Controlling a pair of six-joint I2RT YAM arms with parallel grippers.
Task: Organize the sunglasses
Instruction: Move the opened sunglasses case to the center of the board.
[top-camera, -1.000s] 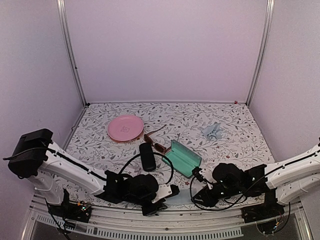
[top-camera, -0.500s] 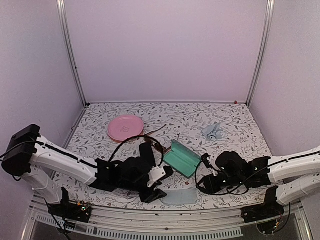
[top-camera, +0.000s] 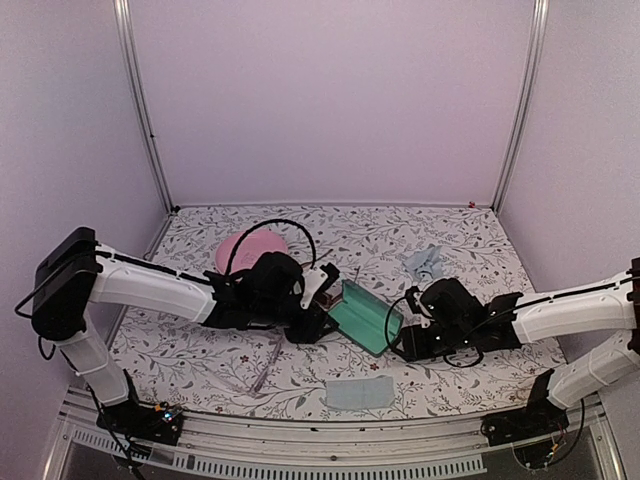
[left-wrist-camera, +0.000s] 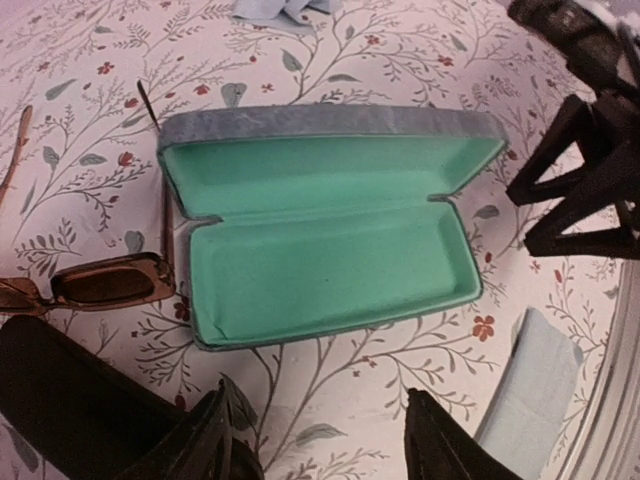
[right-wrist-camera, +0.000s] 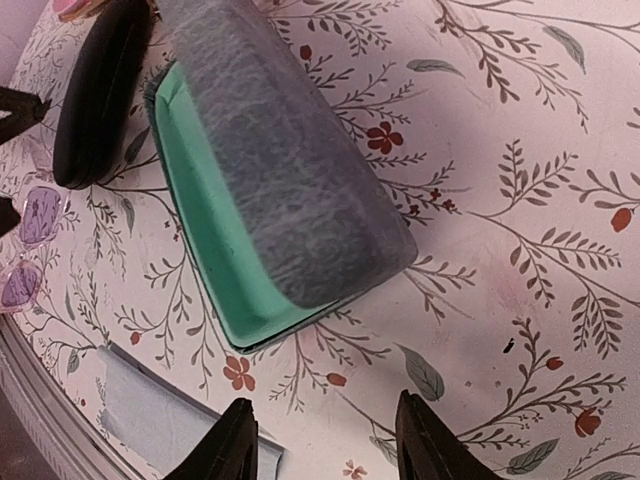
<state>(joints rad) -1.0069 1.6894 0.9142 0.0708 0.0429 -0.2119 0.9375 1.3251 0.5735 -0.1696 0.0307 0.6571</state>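
L gripper (left-wrist-camera: 330, 455): fingers spread wide, nothing btwn them. It hangs over the near side of the open case (left-wrist-camera: 330, 230). That case is green inside, grey-blue outside, lid up, nothing in it.

R gripper (right-wrist-camera: 330, 450): fingers spread too, holding nothing. It's near the right short end of the case.

I see the brown sunglasses (left-wrist-camera: 100, 285) flat on the table (top-camera: 480, 270), just beside one short end of the open case. The black case (left-wrist-camera: 70, 400) is right next to them.

The pale sunglasses (right-wrist-camera: 40, 215) lie nearer the front edge, apart from both cases. A blue cloth (left-wrist-camera: 530, 380) lies by the front too.
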